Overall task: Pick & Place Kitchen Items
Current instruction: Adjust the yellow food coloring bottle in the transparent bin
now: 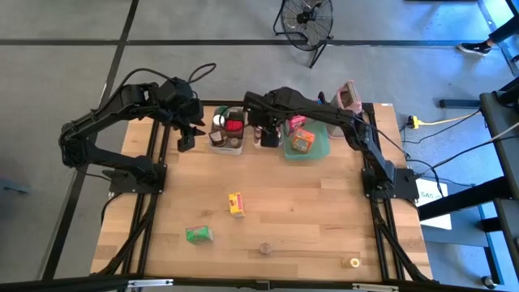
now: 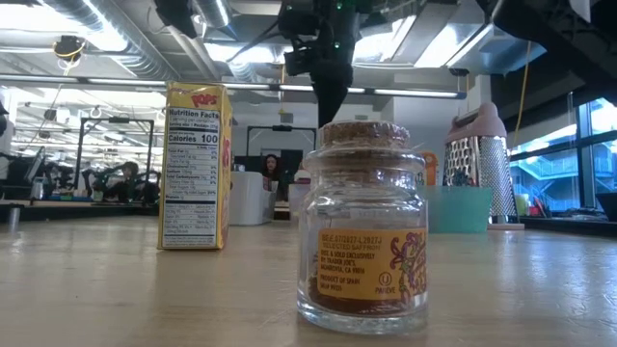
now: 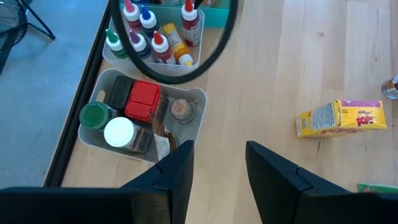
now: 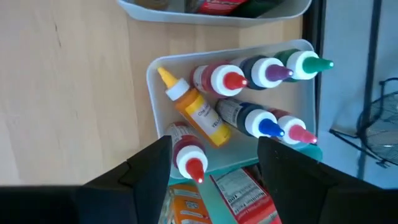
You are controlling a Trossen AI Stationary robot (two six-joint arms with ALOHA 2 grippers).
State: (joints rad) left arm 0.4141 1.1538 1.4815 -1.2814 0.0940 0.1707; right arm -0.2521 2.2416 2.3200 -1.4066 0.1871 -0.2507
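Note:
My right gripper (image 1: 268, 134) hangs open above a clear tub (image 4: 155, 71) of small squeeze bottles with coloured caps at the table's far edge. One red-capped bottle (image 4: 188, 155) lies below the gap between its fingers, which touch nothing. My left gripper (image 1: 188, 138) waits open over the far left, next to a second tub (image 3: 199, 99) holding a red-lidded item (image 3: 143, 99) and small jars. A yellow box (image 1: 236, 203), a green box (image 1: 198, 234), a cork-lidded jar (image 2: 362, 231) and a tiny jar (image 1: 352, 262) rest on the wood.
A green tray (image 1: 323, 150) with food boxes sits right of the tubs, and a metal grater (image 1: 349, 96) with a pink top stands behind it. A black cable (image 3: 221, 43) loops over the bottle tub in the left wrist view. Near the middle of the table is the yellow box.

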